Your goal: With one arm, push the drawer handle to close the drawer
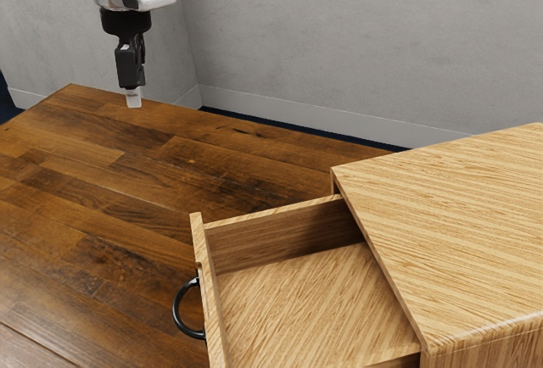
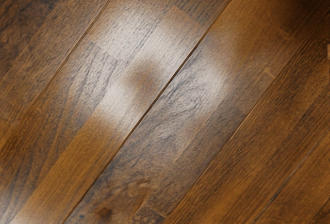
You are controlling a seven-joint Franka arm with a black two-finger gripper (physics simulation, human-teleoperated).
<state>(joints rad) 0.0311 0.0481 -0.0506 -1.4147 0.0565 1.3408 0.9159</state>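
Observation:
My gripper (image 1: 133, 97) points straight down above the far left part of the table in the exterior view, well apart from the drawer. The light wooden drawer (image 1: 284, 296) stands pulled out of its cabinet (image 1: 450, 224), and its inside shows bare wood. A black curved handle (image 1: 177, 310) sticks out from the drawer's front panel, toward the exterior view's left. Nothing touches the handle. Whether my gripper is open or shut is hidden by the side-on angle.
Dark brown planks of the table (image 1: 110, 207) stretch between my gripper and the drawer front. Beneath my hand, the wrist view has the glossy table surface (image 2: 170, 105). A grey wall (image 1: 339, 37) rises behind the table's far edge.

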